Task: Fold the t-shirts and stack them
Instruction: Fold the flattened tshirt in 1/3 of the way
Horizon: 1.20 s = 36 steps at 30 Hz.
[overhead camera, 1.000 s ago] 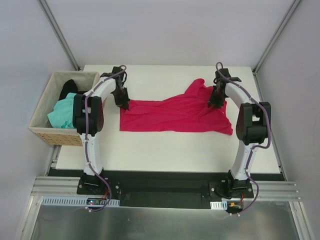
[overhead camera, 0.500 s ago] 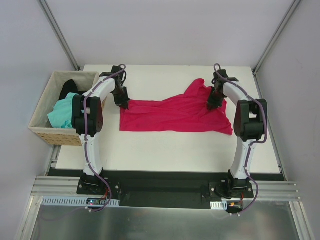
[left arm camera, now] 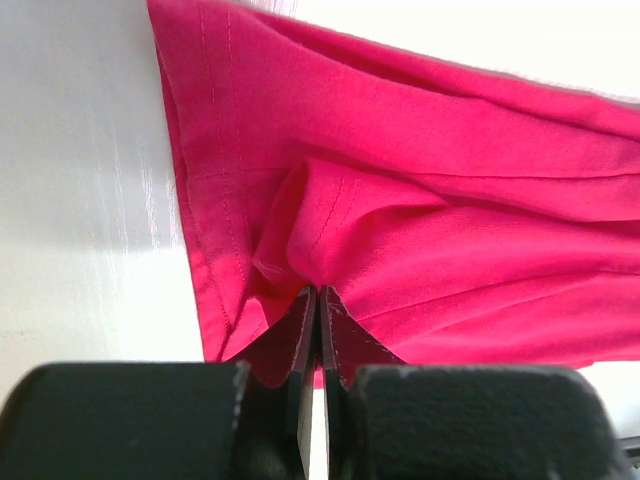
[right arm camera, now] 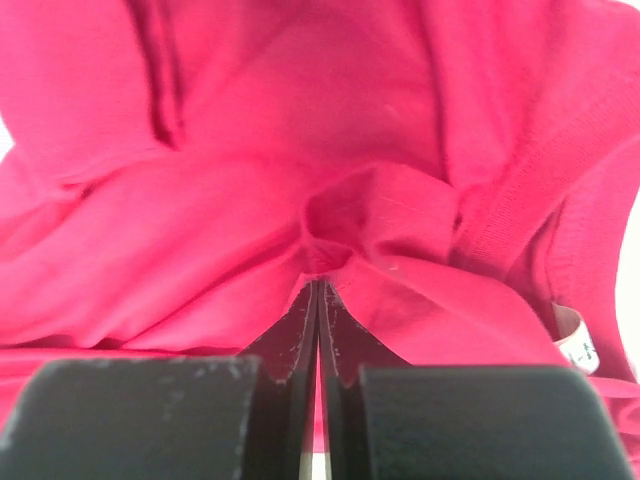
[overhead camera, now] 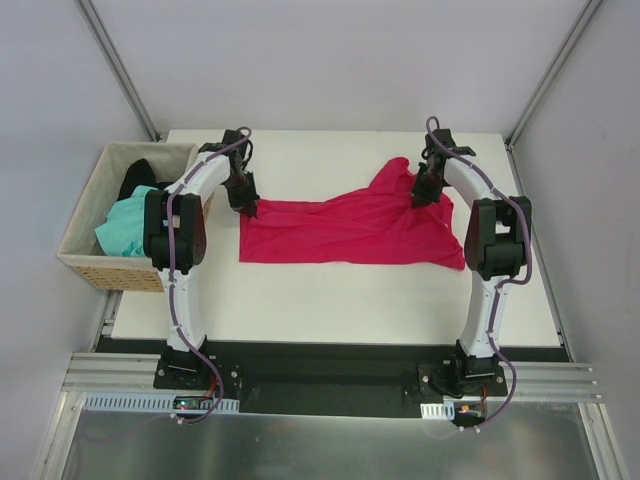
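Observation:
A crimson t-shirt (overhead camera: 350, 228) lies spread across the white table (overhead camera: 340, 300), its right part bunched. My left gripper (overhead camera: 248, 207) is shut on the shirt's far left corner (left arm camera: 300, 260), the cloth puckered at its tips (left arm camera: 318, 292). At the shirt's far right, near the collar, my right gripper (overhead camera: 424, 196) is shut on a pinch of the red cloth (right arm camera: 330, 240). A white label (right arm camera: 572, 335) shows at the right edge of the right wrist view. A mint-green t-shirt (overhead camera: 125, 225) and a black t-shirt (overhead camera: 136, 176) lie in the basket.
A tan wicker basket (overhead camera: 88, 265) stands off the table's left edge, next to the left arm. Grey walls and metal posts enclose the table on three sides.
My right gripper has moved a little toward the far edge and closed on the red cloth near the collar. The left gripper has kept its hold and place.

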Tool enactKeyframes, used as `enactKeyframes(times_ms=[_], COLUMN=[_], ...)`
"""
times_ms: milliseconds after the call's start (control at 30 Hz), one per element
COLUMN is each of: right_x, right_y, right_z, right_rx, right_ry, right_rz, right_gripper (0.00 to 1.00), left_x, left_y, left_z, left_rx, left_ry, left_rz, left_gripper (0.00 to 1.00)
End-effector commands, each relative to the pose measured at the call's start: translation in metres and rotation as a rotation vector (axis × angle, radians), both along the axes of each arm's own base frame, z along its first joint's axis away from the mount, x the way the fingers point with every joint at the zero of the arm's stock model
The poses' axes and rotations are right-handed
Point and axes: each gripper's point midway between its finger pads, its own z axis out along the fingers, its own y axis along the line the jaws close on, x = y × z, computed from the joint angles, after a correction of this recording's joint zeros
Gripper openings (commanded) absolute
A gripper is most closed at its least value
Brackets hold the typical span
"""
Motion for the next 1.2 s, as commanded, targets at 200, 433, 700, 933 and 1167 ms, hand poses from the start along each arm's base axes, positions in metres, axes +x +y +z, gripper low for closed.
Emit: enactKeyframes(times_ms=[200,433,700,933,1167], right_x=[0.002,-0.010,0.004,0.018,0.027], right_y=[0.032,0.059,0.040,0.011,-0.006], right_z=[0.017,0.010,0.026,0.026,0.011], right_rx=[0.027,0.047,-0.029,-0.033,-0.030], right_ry=[-0.024,0.005,-0.035,-0.035,-0.012], right_rz=[0.087,0.151,0.142,0.085,0.056], right_gripper=[0.01,0.01,0.26,0.33,0.31], left_x=[0.004,0.001,-0.001,0.000,0.000], left_y=[-0.001,0.001,0.002,0.004,0.005], left_z=[0.023,0.022,0.021,0.023,0.023], left_rx=[0.010,0.019,0.023,0.031,0.034], left_ry=[-0.044,-0.038,-0.036,-0.044,-0.041], left_rz=[0.003,0.005,0.003,0.002,0.003], left_gripper=[0.00,0.00,0.00,0.00,0.00])
